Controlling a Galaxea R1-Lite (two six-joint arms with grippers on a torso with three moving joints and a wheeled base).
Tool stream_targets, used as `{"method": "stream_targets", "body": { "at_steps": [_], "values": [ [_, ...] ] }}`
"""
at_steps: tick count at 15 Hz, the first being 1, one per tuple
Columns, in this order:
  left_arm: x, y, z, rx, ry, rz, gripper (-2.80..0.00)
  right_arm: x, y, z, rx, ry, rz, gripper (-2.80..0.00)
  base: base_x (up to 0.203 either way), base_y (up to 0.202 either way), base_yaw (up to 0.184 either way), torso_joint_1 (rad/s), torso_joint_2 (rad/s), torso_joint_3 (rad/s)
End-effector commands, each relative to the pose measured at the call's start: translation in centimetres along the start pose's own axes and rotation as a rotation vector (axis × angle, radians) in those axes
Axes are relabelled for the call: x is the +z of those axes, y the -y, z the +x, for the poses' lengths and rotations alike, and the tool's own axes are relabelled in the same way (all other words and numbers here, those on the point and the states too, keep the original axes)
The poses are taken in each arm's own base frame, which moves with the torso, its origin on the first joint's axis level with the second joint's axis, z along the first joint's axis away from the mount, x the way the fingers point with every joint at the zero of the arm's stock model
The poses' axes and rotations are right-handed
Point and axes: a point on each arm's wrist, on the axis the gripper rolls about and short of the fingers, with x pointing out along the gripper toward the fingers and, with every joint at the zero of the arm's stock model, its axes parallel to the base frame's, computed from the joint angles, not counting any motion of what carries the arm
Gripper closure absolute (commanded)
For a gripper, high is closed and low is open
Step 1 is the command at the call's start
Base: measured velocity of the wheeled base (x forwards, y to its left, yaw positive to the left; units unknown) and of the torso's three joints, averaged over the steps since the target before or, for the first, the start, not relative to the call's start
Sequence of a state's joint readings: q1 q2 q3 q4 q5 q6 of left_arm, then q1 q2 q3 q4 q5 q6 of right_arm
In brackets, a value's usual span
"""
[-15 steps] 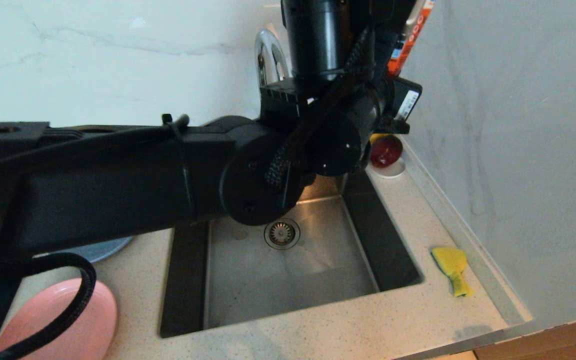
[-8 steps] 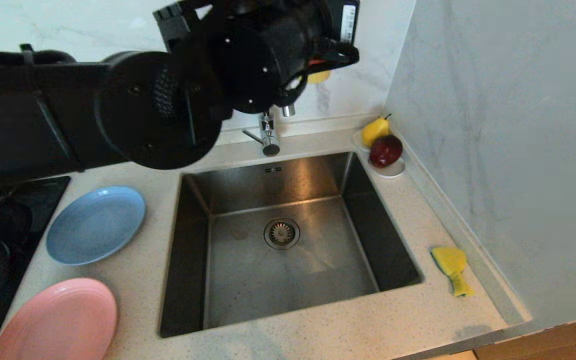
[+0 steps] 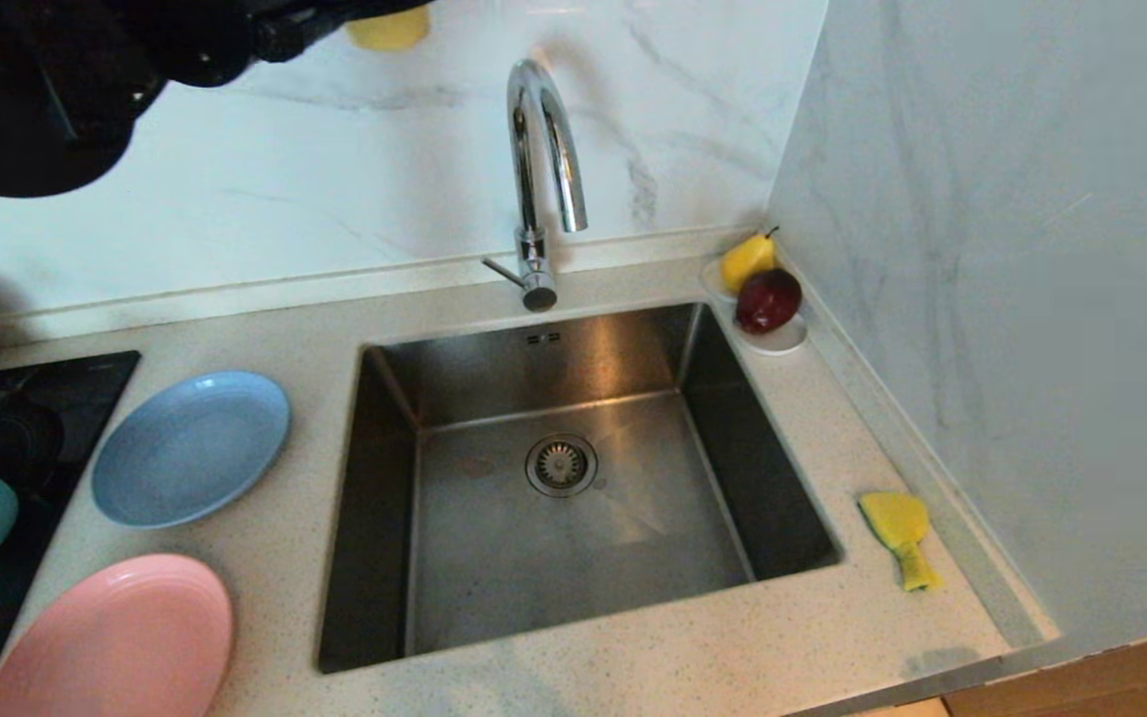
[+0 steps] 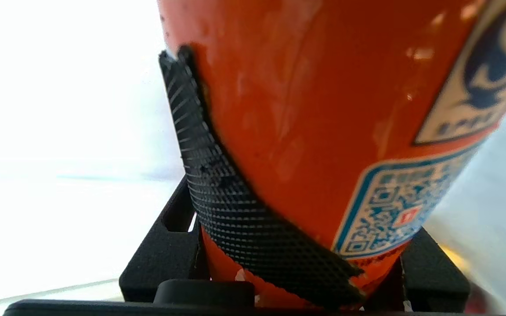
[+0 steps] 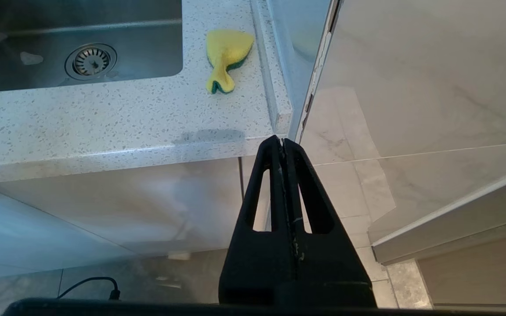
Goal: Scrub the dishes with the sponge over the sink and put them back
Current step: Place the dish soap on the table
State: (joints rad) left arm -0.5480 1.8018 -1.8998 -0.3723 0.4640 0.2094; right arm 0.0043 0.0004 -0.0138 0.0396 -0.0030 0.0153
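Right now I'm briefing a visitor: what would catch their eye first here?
Probably the orange bottle filling the left wrist view, clamped in the left hand. Next, the steel sink at centre under the tap, with the blue plate and pink plate to its left and the sponge to its right.

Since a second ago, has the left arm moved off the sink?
Yes. The left arm has swung up and to the left, off the sink and clear of the tap, into the head view's upper-left corner.

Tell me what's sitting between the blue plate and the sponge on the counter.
In the head view, the sink lies between the blue plate and the sponge, its basin bare but for the drain strainer.
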Motion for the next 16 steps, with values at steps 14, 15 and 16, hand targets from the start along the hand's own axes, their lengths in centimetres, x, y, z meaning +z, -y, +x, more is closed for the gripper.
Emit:
{"method": "stream_targets", "body": {
  "at_steps": [14, 15, 16],
  "values": [
    [-11.2, -13.5, 4.5, 0.5, -0.221, 0.069, 0.0, 0.0, 0.0, 0.0, 0.0, 0.002, 0.0, 0.0, 0.0, 0.0, 0.0, 0.0, 0.0, 0.0],
    [-12.1, -13.6, 4.8, 0.52, -0.237, 0.075, 0.0, 0.0, 0.0, 0.0, 0.0, 0.002, 0.0, 0.0, 0.0, 0.0, 0.0, 0.0, 0.0, 0.0],
    [-13.1, -13.6, 5.1, 0.526, -0.253, 0.077, 0.0, 0.0, 0.0, 0.0, 0.0, 0.002, 0.0, 0.0, 0.0, 0.0, 0.0, 0.0, 0.0, 0.0]
  ]
}}
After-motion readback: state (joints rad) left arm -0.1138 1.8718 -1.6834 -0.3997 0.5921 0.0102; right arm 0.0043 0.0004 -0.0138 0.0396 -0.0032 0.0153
